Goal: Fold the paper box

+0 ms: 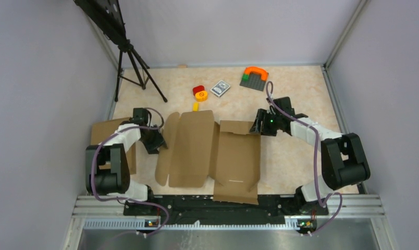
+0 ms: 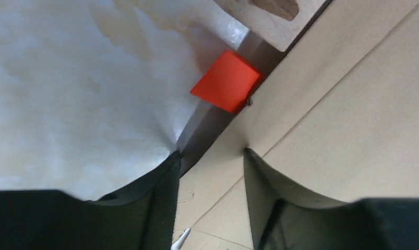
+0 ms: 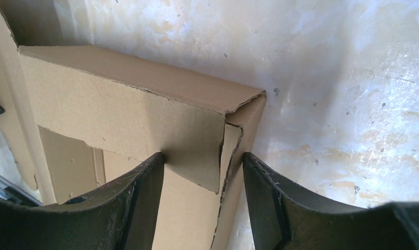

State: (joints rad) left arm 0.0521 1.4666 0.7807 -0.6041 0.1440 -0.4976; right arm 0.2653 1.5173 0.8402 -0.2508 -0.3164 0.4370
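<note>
Left claw (image 2: 210,156): stood partly apart and pinched nothing that could be seen. It was astride the outer left edge of the paper box (image 1: 197,151), with one finger over the bare table (image 1: 296,99) and the other over cardboard.

Out from the left claw: the edge flap lay flat right under it and slanted away ahead. The rest of the sheet spread out to the claw's right.

Beside that edge: a small red block (image 2: 225,80) sat on the table just beside the flap, a little ahead of the fingers.

Right claw (image 3: 203,156): also stood apart, astride the raised far right corner of the box. Its right finger touched the outer face of the corner. The gap looked wider than the cardboard in it, so it seemed to steady the corner rather than clamp it.

Out from the right claw: the short end wall ran off to the claw's left, and a loose torn tab hung between the fingers.

Where the box was: mid-table between the two arms, mostly a flat sheet. Only the right panel had any wall stood up.

Long axis: the panels and their creases ran from the near table edge toward the far side. A side flap would therefore have to swing up across the table, toward the middle.

Nearer arm: the left one for the flat left flap, the right one for the standing corner.

Also on the table: another brown box (image 1: 100,133) lay behind the left arm, well apart from the fold.
</note>
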